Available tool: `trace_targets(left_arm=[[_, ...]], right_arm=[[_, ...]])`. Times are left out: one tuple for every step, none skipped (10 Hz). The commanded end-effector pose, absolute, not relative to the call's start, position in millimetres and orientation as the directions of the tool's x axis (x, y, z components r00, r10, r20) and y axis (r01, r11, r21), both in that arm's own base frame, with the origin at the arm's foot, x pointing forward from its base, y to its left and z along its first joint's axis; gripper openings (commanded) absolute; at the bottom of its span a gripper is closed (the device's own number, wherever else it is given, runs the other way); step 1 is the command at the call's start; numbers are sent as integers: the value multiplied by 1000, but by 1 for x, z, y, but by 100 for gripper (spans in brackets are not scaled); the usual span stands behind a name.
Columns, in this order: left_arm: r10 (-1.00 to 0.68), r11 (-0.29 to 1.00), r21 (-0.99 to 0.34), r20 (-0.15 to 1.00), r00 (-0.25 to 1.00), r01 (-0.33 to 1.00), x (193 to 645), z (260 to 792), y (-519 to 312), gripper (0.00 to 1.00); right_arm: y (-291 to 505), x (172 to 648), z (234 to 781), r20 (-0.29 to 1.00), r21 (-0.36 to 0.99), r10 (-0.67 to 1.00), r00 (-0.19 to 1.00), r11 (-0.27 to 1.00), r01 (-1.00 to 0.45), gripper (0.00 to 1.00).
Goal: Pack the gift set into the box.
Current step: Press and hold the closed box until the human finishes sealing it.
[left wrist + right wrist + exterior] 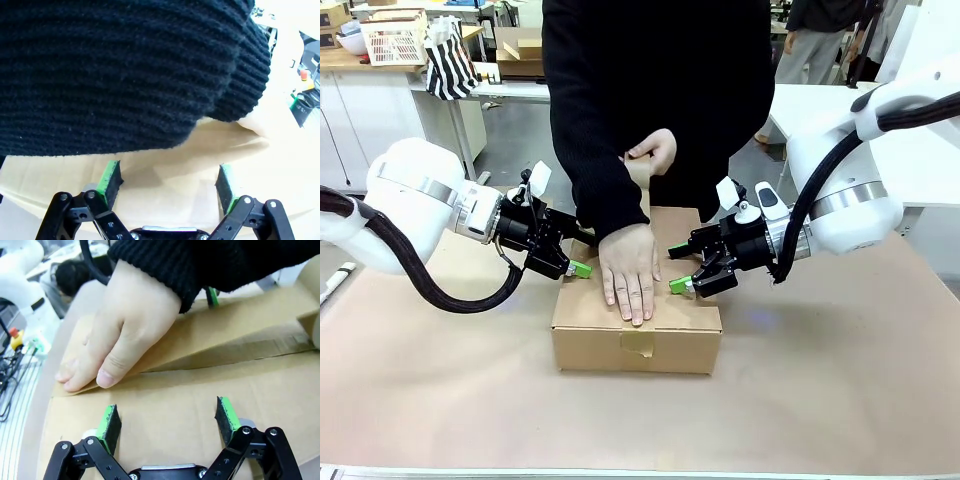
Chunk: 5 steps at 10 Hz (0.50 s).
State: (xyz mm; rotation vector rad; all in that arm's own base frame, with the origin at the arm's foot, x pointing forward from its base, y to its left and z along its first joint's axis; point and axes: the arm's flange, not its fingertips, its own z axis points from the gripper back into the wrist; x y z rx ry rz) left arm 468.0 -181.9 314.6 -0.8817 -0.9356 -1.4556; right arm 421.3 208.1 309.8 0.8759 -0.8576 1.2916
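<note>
Closed box (650,330) mid-table, bare table (840,400) around it, person's hand (628,268) pressing flaps, left gripper (575,265) and right gripper (682,268) spread wide, empty, flanking box top

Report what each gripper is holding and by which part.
Nothing is held. The left gripper and the right gripper are both open, one at each side of the box. The person's hand presses flat on its top flaps.

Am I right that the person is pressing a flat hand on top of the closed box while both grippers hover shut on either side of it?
Not quite: both grippers are open. The left gripper and right gripper each show their green pads spread apart over the box in their wrist views. The person's hand does press flat on top.
</note>
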Motion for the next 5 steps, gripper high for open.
trace_targets(left_arm=[[-401,-53,66,912,-82,996,466,313,-181,100],[-401,-53,66,912,-82,996,466,313,-181,100],[-401,-53,66,912,-82,996,466,313,-181,100],[-401,-53,66,912,-82,996,466,313,-181,100],[-401,-53,66,912,-82,996,466,313,-181,100]], right_arm=[[208,420,307,899,62,429,88,76,-995,100],[208,420,307,899,62,429,88,76,-995,100],[208,420,307,899,62,429,88,76,-995,100],[208,420,307,899,62,429,88,76,-995,100],[208,420,307,899,62,429,88,76,-995,100]])
